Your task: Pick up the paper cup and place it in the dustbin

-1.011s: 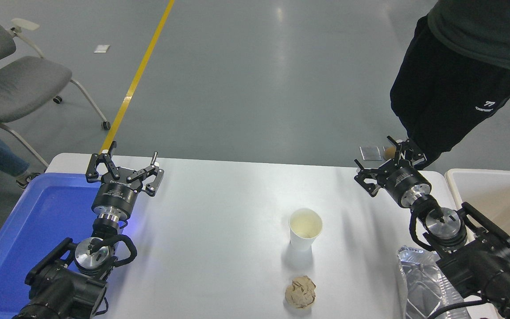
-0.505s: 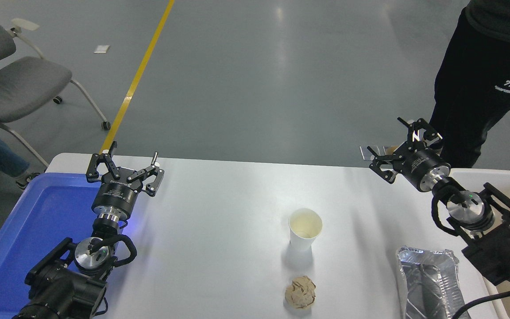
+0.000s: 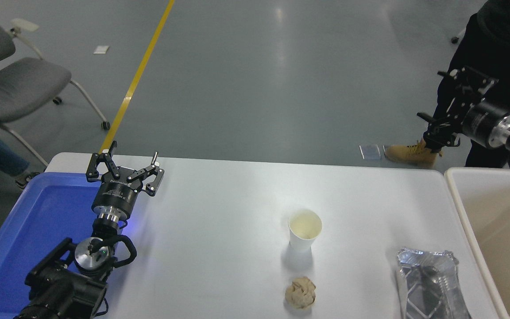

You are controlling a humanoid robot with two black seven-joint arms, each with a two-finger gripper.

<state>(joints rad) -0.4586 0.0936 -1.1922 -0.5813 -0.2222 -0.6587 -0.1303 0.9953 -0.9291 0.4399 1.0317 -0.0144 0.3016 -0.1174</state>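
Holding my right gripper [image 3: 452, 104] high at the right edge of the view, out past the far edge of the surface [image 3: 219, 208], fingers spread wide with nothing between them. It hangs in front of a person's dark trousers [image 3: 498, 40]; a tan boot [image 3: 410, 154] stands on the floor just below it.

Directly beneath and slightly toward me: the dustbin [image 3: 456, 195], beige with a thick off-white rim, standing against the right end of the surface.

Paper cup [image 3: 304, 230]: well down and to the left of the right gripper, upright on the surface, mouth up, cream inside showing. Not touched by either gripper.

Nearer to me than the cup, just apart from it: a crumpled brown paper ball [image 3: 300, 292]. To the right of that, between ball and dustbin, a crinkled foil tray [image 3: 427, 283] at the near edge of the surface.

My left gripper [image 3: 124, 170] is parked far across at the lower left, fingers apart and empty, over the boundary between the surface and a blue tray [image 3: 25, 221].

Beyond that, on the floor: a grey chair [image 3: 11, 84] and a yellow line [image 3: 137, 75].
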